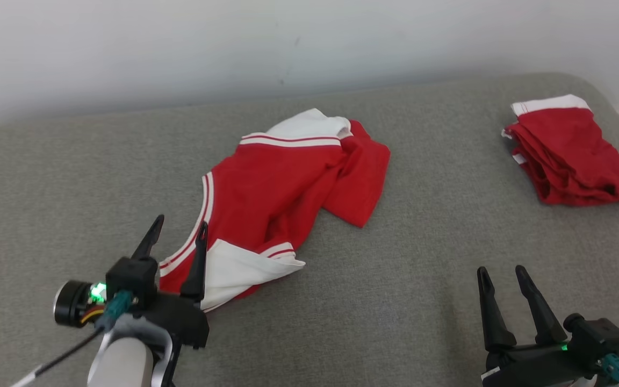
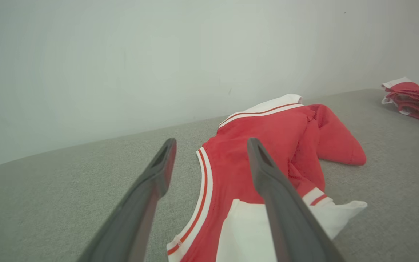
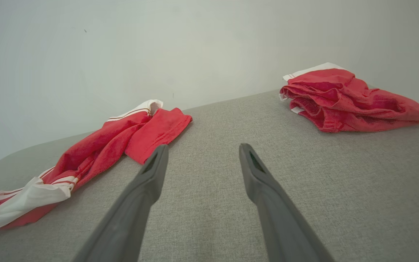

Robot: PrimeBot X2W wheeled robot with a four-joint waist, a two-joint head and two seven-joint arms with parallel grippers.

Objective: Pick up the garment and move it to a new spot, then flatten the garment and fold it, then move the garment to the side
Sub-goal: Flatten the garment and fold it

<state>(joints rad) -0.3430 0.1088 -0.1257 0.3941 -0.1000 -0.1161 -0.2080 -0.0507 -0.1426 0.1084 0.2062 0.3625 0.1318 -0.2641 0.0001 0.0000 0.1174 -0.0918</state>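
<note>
A crumpled red garment (image 1: pixel 282 183) with white trim and white sleeves lies spread on the grey cushion in the middle. My left gripper (image 1: pixel 179 224) hovers open over its near-left white sleeve end, one finger on each side of the striped hem. In the left wrist view the garment (image 2: pixel 267 142) runs away between the open left gripper (image 2: pixel 211 143). My right gripper (image 1: pixel 500 273) stands open at the lower right, over bare cushion, well apart from the garment. The right wrist view shows the garment (image 3: pixel 96 149) off to the left of the right gripper (image 3: pixel 202 147).
A second red garment (image 1: pixel 570 153), folded in a pile, sits at the far right near the cushion's rounded corner; it shows as the folded pile (image 3: pixel 347 102) and folded pile (image 2: pixel 413 100). A white wall (image 1: pixel 234 43) backs the grey cushion (image 1: pixel 395 279). The floor edge shows at far right.
</note>
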